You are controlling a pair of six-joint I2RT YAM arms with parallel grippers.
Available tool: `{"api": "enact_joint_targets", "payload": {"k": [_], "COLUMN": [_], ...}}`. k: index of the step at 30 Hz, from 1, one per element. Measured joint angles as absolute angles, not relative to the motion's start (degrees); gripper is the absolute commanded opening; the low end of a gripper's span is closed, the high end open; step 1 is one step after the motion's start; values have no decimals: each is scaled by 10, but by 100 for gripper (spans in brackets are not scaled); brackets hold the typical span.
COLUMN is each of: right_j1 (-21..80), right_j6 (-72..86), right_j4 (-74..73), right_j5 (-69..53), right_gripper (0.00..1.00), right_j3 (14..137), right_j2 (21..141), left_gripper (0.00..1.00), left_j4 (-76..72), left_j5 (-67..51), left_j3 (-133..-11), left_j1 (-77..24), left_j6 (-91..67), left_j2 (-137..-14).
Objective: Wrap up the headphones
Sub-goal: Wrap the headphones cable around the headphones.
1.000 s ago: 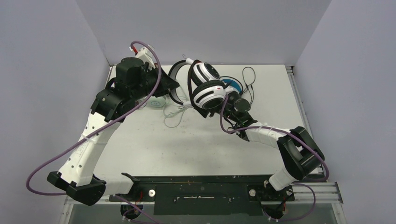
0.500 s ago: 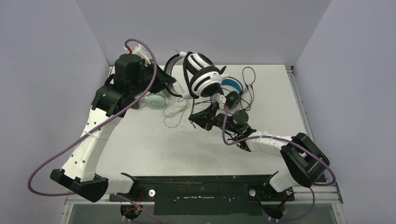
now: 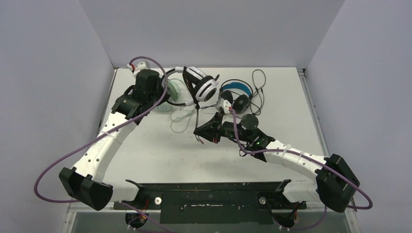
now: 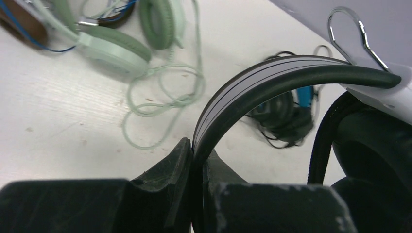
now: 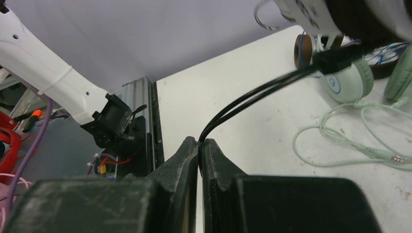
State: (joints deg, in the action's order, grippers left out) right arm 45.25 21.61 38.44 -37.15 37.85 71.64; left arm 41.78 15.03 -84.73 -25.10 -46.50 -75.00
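You hold the white headphones up, and their cord runs to your right claw.

The white headphones (image 3: 201, 86) hang over the back of the worktop (image 3: 160, 150), with your left claw (image 4: 197, 150) pinching the headband (image 4: 272, 73) tight. The black cord (image 5: 252, 97) runs forward and down to your right claw (image 5: 200, 143), which is pressed shut on it. That arm reaches in low from the right, so it looks best placed to wind the cord.
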Motion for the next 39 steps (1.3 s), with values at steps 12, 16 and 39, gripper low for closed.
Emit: {"api": "enact_joint_targets", "payload": {"k": [12,16,39], "right_j1": [462,462,467], "right_j6": [308,354,501], "right_j4": [250,254,326], "right_j5": [-329,-302,-148], "right_gripper": [0,4,32], "right_j3": [446,462,475], "right_j2": [748,783,902], "left_gripper": [0,0,0], "left_j4": [296,253,194], "left_j5": [264,284,277], "left_j3": [-597,-550,-448], "left_j1": [-271,-296,-373], "left_j6": [-452,-475,-582], "left_j2": [-733,-723,-738]}}
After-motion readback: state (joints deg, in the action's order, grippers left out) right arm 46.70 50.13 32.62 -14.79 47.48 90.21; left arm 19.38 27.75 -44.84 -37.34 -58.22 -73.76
